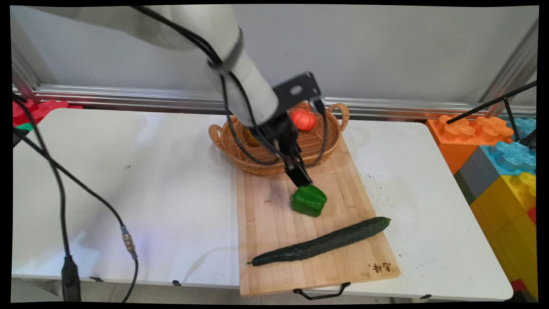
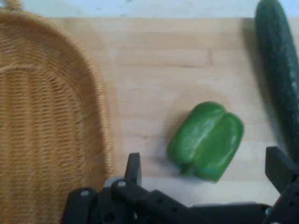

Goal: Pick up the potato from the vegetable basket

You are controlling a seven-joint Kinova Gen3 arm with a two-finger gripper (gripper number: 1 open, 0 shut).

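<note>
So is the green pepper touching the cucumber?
Apart. The main view shows bare cutting board between the green pepper and the cucumber; the hand view shows that gap too.

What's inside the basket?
In the wicker basket sits a red tomato. Something yellowish peeks out beside the arm, but the arm covers most of it, so I cannot tell what it is.

Wide-spread fingers (image 2: 132, 169) flank a green bell pepper (image 2: 207, 141) on the cutting board (image 2: 163, 70); wicker basket (image 2: 46, 140) left, cucumber (image 2: 280, 70) right.
</note>
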